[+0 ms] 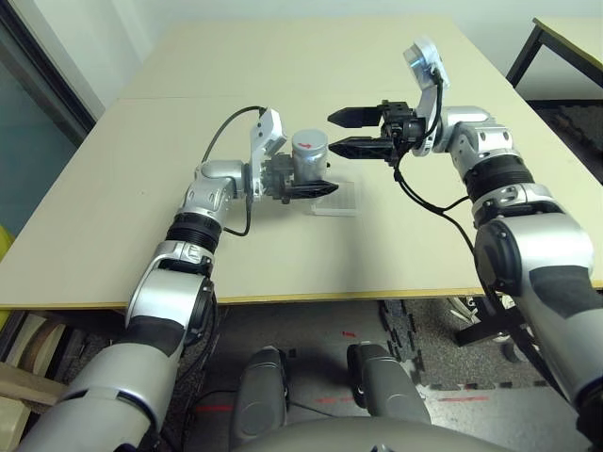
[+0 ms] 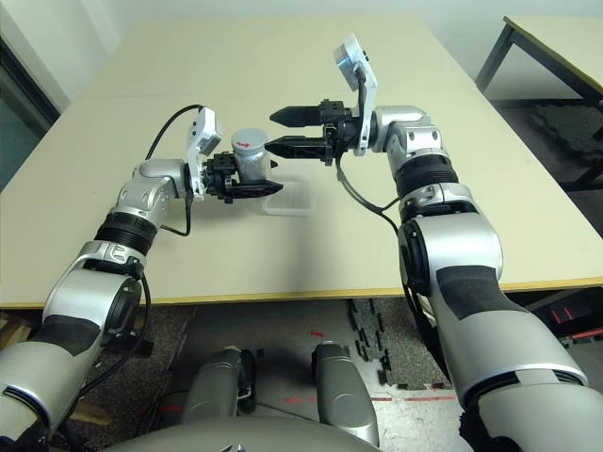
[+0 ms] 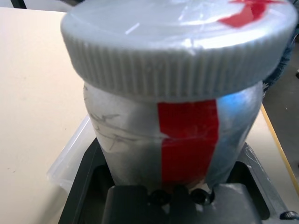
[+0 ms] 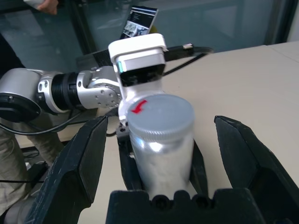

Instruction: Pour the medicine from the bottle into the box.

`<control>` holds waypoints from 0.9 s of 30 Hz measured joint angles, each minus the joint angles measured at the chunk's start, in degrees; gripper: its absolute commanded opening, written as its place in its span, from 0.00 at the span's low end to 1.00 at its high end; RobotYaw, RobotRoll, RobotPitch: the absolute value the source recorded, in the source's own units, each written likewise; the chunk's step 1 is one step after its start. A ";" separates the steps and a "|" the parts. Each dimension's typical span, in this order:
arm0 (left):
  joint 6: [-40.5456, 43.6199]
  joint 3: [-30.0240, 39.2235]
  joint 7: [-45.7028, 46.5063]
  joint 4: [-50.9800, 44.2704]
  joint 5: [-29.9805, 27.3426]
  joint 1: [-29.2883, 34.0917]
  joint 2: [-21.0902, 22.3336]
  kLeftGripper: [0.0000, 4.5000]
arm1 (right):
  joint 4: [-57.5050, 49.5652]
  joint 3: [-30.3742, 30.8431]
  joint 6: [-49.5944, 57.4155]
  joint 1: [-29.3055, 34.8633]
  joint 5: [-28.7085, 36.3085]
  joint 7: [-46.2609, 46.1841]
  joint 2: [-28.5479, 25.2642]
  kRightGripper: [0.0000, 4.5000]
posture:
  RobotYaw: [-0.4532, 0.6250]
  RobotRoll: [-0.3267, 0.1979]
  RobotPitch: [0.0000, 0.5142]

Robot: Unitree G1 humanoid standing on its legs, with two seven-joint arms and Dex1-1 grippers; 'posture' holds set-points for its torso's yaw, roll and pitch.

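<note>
Bottle (image 1: 309, 155) upright, cap (image 4: 160, 113) on, clamped low in left gripper (image 1: 311, 187) just above the box (image 1: 337, 199); right gripper (image 1: 350, 131) fingers spread beside the cap — light, rigid, slick body, so grip the ribbed cap rim to unscrew.

Your 2 head views look down on the surface (image 1: 283, 56); both wrist views close in on the bottle (image 3: 177, 140).

The capped bottle (image 1: 309, 155) hides the medicine, and the left hand (image 1: 316, 189) covers part of the box (image 1: 341, 201).
</note>
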 measured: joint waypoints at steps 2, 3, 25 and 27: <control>-0.04 0.00 0.00 0.04 0.00 -0.04 -0.08 0.60 | -0.18 0.08 0.02 0.00 0.01 -0.09 0.63 1.00 | 0.24 0.62 0.13; -0.04 0.00 0.00 0.05 0.00 -0.06 -0.10 0.60 | -0.18 0.16 0.02 0.00 0.01 -0.13 0.80 1.00 | 0.24 0.62 0.13; -0.04 -0.02 0.00 0.06 0.01 -0.36 -0.34 0.60 | 0.09 0.66 -2.49 -0.02 -0.06 -4.64 3.22 0.74 | 0.25 0.62 0.14; 0.03 -0.02 0.34 0.07 0.04 -0.35 -0.31 0.60 | 0.11 0.75 -2.69 -0.02 -0.05 -4.66 3.30 0.58 | 0.25 0.62 0.14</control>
